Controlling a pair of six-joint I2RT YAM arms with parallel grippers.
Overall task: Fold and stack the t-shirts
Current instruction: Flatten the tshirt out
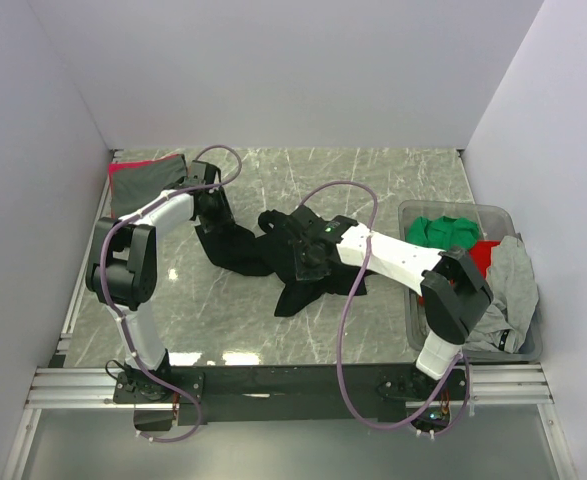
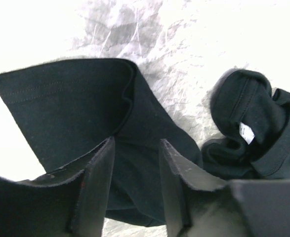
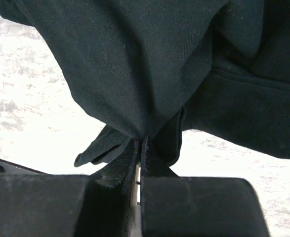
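1. Fingers (image 3: 120, 168) of the right gripper (image 3: 140, 144) are pressed together, with a bunched fold of the black t-shirt (image 3: 135, 64) pinched at their tips and the cloth spreading away above them.
2. Fingers (image 2: 93, 187) of the left gripper (image 2: 137, 143) stand partly apart with a clear gap between them. A flat black panel of the same shirt lies under that gap, but I cannot tell whether the pads touch it.
3. Just right of the left fingers, a crumpled part of the shirt shows a small white label (image 2: 246, 132).
4. From above, the black t-shirt lies in a rumpled band across the middle of the marble table (image 1: 373, 180) — stretched between the two grippers.
5. At the table's right edge, a clear plastic bin (image 1: 413, 210) holds a green t-shirt (image 1: 443, 232), a red t-shirt (image 1: 485, 255) and a grey t-shirt (image 1: 508, 285) — the grey one hangs over the rim.
6. In the far-left corner lies a dark grey shirt (image 1: 158, 178), with red cloth (image 1: 123, 168) at its edge.
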